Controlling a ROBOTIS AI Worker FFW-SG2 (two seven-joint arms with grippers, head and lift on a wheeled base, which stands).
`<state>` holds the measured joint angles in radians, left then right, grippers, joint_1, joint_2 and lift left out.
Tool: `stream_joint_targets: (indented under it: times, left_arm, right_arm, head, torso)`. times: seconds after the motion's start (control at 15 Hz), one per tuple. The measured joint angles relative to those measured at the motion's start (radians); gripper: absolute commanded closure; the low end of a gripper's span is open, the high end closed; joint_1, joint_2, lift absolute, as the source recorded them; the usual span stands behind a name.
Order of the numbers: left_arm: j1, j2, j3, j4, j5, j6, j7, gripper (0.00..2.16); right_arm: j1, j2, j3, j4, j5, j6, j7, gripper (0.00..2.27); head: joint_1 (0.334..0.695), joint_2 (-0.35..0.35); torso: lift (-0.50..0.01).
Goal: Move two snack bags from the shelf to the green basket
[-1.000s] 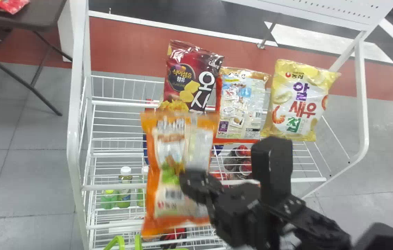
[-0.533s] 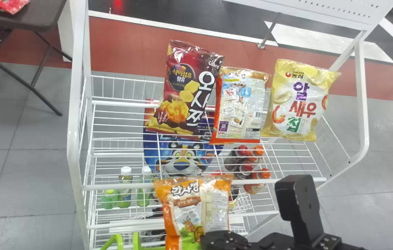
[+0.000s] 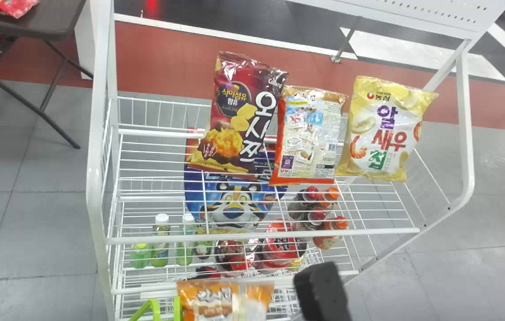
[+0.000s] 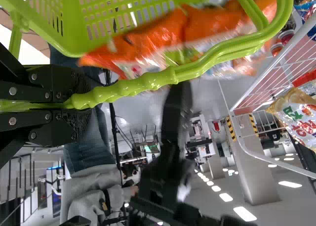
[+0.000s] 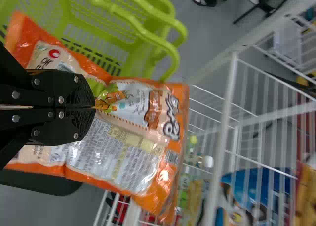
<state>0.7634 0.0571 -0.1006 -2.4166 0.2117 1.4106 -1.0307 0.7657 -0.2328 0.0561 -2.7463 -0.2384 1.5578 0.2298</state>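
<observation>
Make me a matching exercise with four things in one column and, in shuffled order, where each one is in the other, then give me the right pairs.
Things:
1. Orange bag
2. Basket
3. Maroon bag
4. Yellow bag

Places:
A. On the shelf, at the right end of the row of bags in the head view
B. Gripped by the right gripper
C. On the shelf, at the left end of that row
D. Held by a handle in the left gripper

Right pairs: 1-B, 2-D, 3-C, 4-A

Three snack bags (image 3: 308, 138) on the white wire shelf (image 3: 261, 237).
</observation>
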Motion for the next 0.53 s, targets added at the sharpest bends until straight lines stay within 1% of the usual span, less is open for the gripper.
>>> stream_joint_targets:
  times: [0.33,0.53]
  left_arm:
    - [0.001,0.000,-0.002,-0.001,-0.001,0.000,0.004,2.05]
    - [0.001,0.000,-0.001,0.001,-0.001,0.000,0.002,2.05]
  right_arm:
    - [-0.021,-0.019,0.174,0.117,0.051,0.000,-0.043,2.25]
    - [-0.044,-0.026,0.207,0.170,0.056,0.000,-0.044,2.25]
  head:
    - [0.695,-0.350]
    - [0.695,-0.350]
  torso:
    - [-0.016]
    - [-0.016]
